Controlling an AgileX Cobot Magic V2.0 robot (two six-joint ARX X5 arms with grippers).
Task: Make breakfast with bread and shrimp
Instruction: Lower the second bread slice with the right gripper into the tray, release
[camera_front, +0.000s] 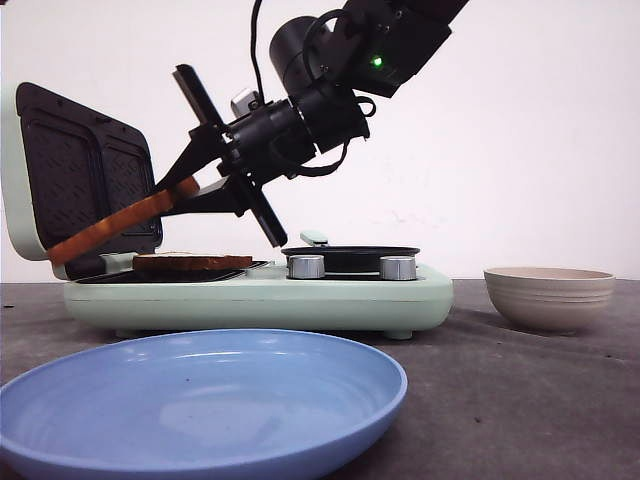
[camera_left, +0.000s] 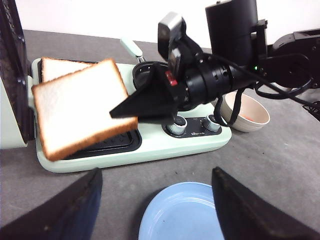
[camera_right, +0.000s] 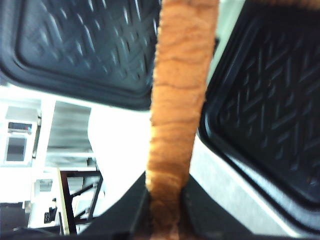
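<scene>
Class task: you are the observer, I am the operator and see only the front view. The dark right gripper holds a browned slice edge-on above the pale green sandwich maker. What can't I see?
Observer: The held square white bread slice is whole, its broad white face showing in the left wrist view, pinched at one crust by the right gripper.
Operator: Is the beige ribbed bowl empty?
Observer: No; something orange lies inside the bowl, too small to identify.
Operator: And the left gripper?
Observer: Its fingers are spread wide, holding nothing, above the round blue plate.
Operator: The second slice?
Observer: It lies flat on the sandwich maker, behind the held slice.
</scene>
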